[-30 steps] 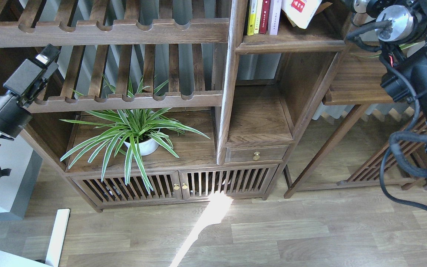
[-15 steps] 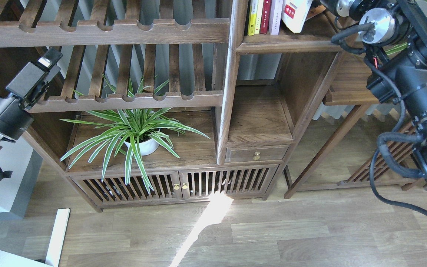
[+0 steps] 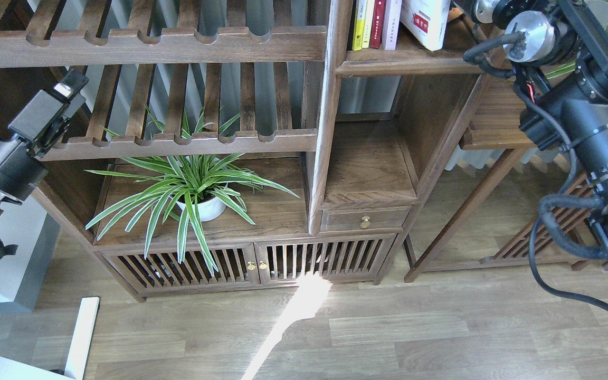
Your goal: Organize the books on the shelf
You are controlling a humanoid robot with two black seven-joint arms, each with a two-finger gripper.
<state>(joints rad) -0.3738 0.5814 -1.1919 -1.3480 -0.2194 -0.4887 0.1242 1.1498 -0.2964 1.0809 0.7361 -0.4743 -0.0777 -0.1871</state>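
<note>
— The books (image 3: 383,24), where are they?
— On the narrow shelf (image 3: 415,55) at top, upright; the thick white book (image 3: 426,21) leans. The right gripper (image 3: 486,8) is beside it, mostly cut off; I cannot tell its jaws.
— And the left gripper (image 3: 66,89)?
— Perhaps closed, empty, near the slatted rack (image 3: 177,142).

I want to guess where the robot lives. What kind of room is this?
Probably a living room or study in a home. There is a dark wooden shelf unit with books on it, a potted spider plant, and a wood-plank floor.
</note>
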